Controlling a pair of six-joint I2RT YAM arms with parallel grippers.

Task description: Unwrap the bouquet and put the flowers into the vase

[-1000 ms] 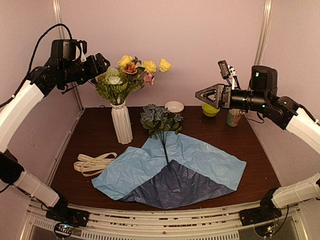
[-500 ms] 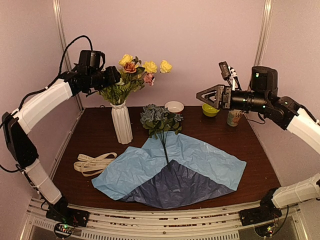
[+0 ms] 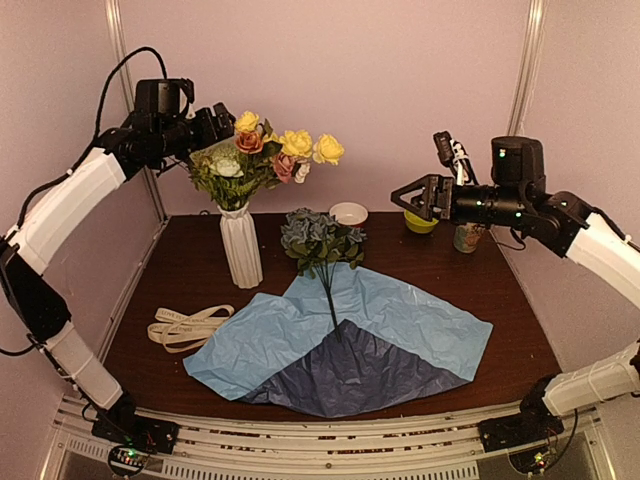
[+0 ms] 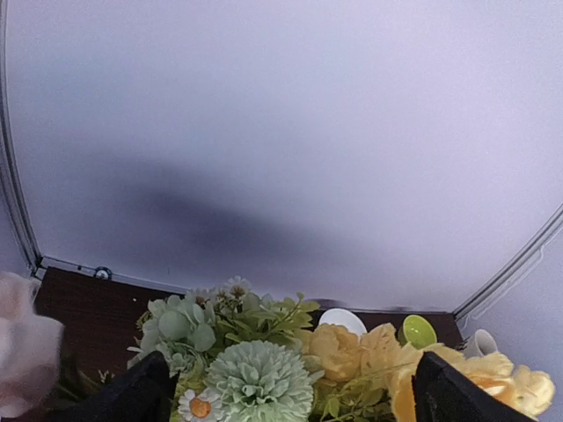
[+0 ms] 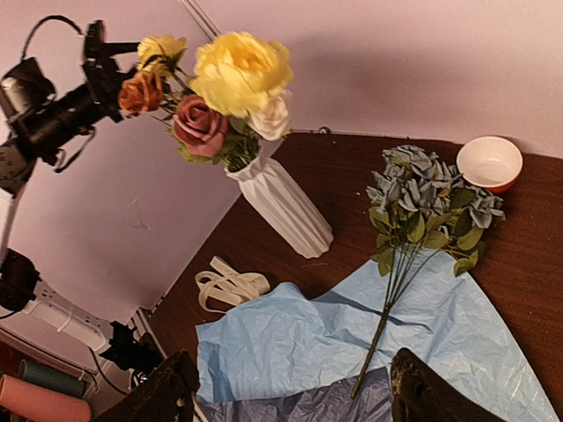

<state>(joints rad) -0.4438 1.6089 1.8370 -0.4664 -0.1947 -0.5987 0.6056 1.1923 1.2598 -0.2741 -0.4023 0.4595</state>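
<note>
Top external: left pincer (image 3: 222, 122) wide at flowers (image 3: 262, 155), right pincer (image 3: 405, 198) wide in open air.

1. We are looking into a robot lab cell: plain pale lilac panel walls (image 3: 400, 80) and slim silver metal corner posts (image 3: 527, 60) are enclosing a dark brown wooden tabletop (image 3: 190, 268).
2. We are seeing a white-and-black left robot arm (image 3: 65, 205) and its matching right robot arm (image 3: 610, 250) standing on a slotted grey metal rail (image 3: 330, 432), with a loose black cable (image 3: 110, 85) trailing.

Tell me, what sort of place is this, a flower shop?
More likely a robot test booth: a left arm and a right arm flank the table, plain pale walls close it in, and the vase and wrapping paper look staged.
</note>
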